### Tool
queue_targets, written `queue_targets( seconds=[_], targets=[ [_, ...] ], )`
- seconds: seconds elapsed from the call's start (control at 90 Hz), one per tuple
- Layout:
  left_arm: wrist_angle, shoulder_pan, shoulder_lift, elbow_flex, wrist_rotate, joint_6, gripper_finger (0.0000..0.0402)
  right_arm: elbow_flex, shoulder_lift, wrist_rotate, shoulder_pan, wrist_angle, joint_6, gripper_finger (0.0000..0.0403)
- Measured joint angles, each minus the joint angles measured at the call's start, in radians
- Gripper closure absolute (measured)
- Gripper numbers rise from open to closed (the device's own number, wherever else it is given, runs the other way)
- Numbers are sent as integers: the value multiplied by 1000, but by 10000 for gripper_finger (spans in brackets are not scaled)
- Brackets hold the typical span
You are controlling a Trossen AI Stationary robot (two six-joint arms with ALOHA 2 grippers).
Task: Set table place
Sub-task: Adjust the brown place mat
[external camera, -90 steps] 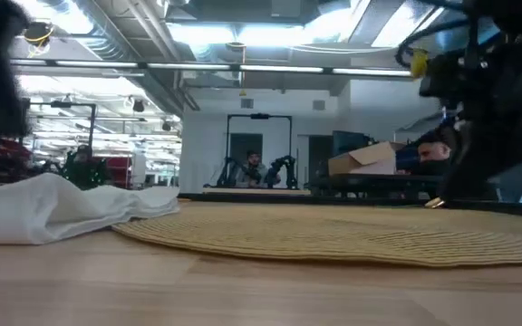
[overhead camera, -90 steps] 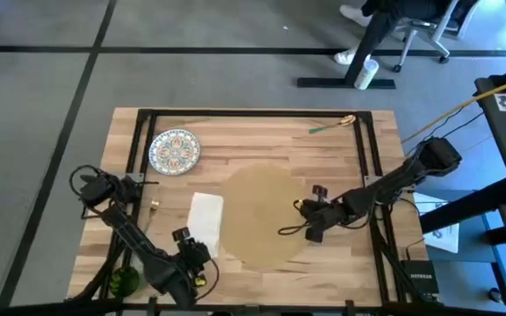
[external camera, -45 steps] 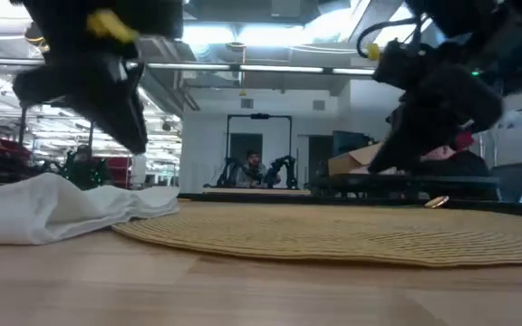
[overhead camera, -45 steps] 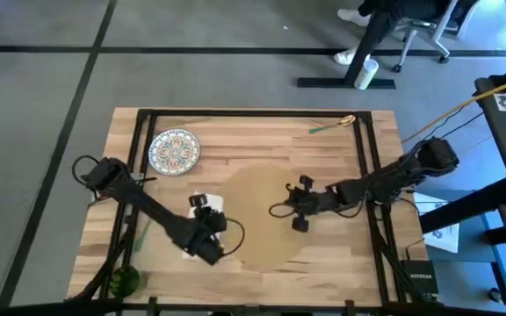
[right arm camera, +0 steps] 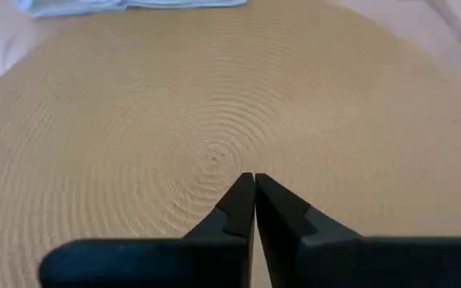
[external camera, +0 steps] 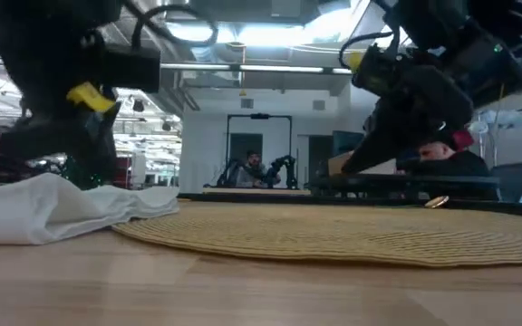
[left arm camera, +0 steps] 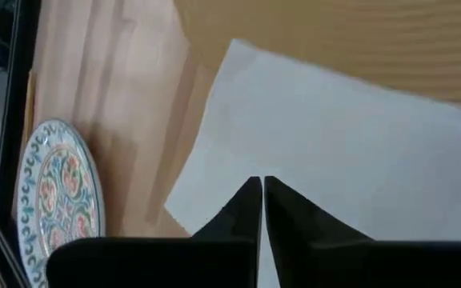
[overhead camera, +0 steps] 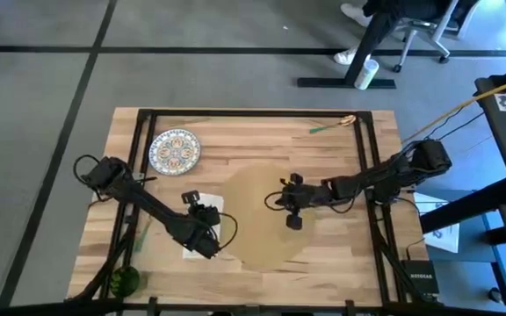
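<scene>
Both sets of jaws are clenched on nothing. The left gripper (left arm camera: pixel 261 210) hangs over the white napkin (overhead camera: pixel 207 224), left of centre in the overhead frame, likely to adjust it. The right gripper (right arm camera: pixel 253 210) hovers above the middle of the round tan placemat (overhead camera: pixel 262 219), which lies mid-surface on the wooden table (overhead camera: pixel 341 158). The patterned plate (overhead camera: pixel 175 150) waits upper left; whether the napkin overlaps the mat is unclear.
</scene>
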Motion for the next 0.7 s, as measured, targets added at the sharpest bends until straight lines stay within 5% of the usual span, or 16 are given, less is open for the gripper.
queue_targets(
  seconds=[0.7],
  targets=[
    [110, -22, 0, -140, 11, -149, 401, 3, 65, -11, 2, -169, 62, 403]
  ],
)
